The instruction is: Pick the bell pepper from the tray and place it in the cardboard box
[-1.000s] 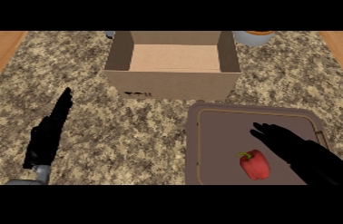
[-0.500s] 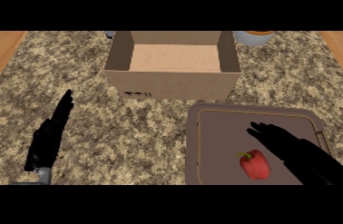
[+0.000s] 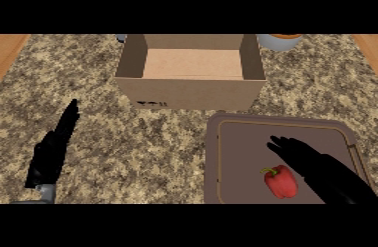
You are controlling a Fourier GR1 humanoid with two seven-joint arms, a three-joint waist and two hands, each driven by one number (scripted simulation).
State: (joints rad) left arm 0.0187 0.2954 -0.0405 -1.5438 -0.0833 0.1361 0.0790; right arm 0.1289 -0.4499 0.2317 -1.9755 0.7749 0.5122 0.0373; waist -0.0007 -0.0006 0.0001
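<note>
One red bell pepper (image 3: 281, 181) lies in the brown tray (image 3: 236, 141), just left of the right hand (image 3: 321, 171), whose fingers stretch out straight and hold nothing. Behind the tray stands the open cardboard box (image 3: 190, 93). Resting at the counter's left, the left hand (image 3: 52, 151) is flat.

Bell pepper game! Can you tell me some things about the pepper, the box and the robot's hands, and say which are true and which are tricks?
1. The red bell pepper lies on the tray. True.
2. The cardboard box has a banana inside. False: nothing shows inside it.
3. The right hand is curled round the pepper. False: its fingers are straight, beside the pepper.
4. The left hand is open at the view's left. True.
</note>
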